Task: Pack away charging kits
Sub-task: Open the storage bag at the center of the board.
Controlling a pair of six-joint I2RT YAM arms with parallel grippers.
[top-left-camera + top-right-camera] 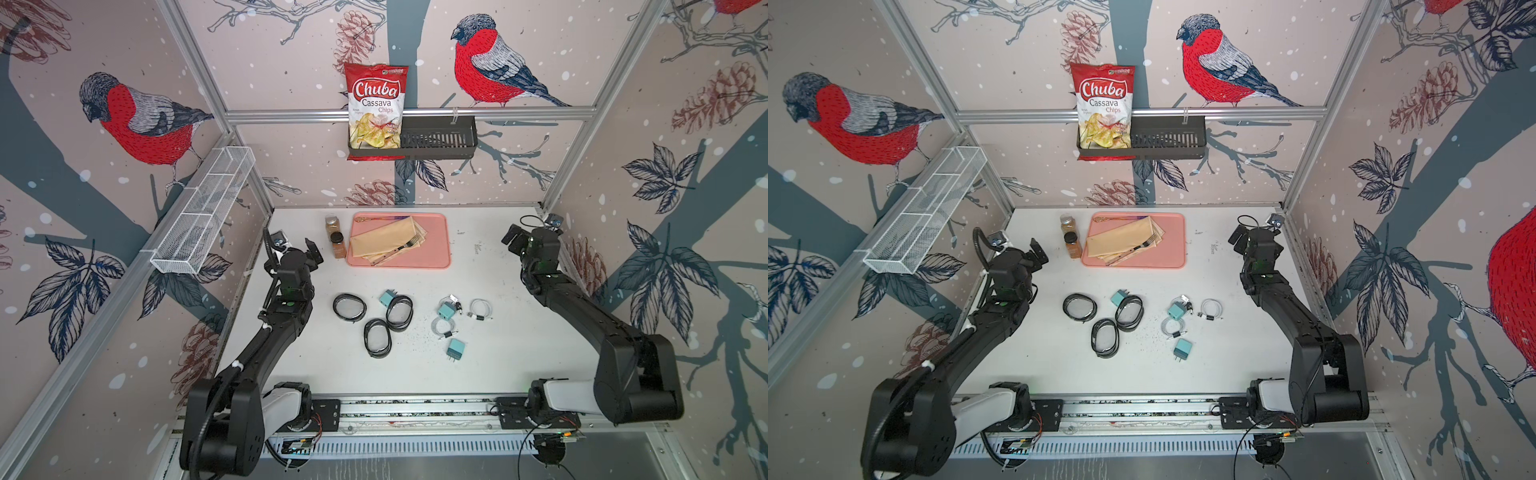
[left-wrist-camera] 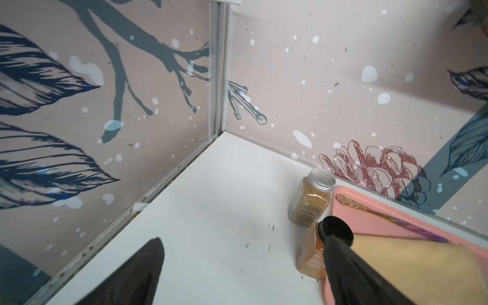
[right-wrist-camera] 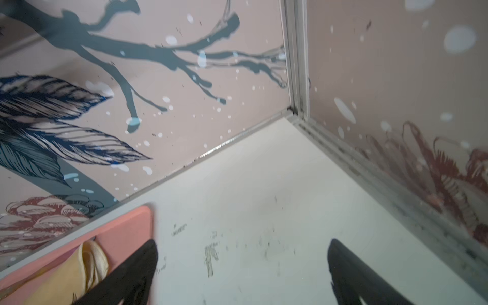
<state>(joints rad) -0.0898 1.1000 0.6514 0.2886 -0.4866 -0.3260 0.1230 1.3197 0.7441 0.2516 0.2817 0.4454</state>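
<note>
- Closest to me, low and right of the middle in a top view, one teal plug (image 1: 456, 347) lies flat on the white table (image 1: 519, 353). It looks light and hard. Pinch its two flat sides.
- Just above it lie three white cables (image 1: 444, 328), with a second plug (image 1: 446, 309) among them. They look soft and floppy; grab where the little band ties the loop.
- Left of those sit three black coils (image 1: 377, 337), two touching, a third plug (image 1: 388, 297) right beside one. Their clear lids look slippery; hold the rims.
- Higher up, the left pincer (image 1: 313, 250) and right pincer (image 1: 513, 237) both stand wide and hold nothing, well apart from the kits.
- Farthest sit a pink tray (image 1: 438, 249) and two spice jars (image 1: 338, 249).
</note>
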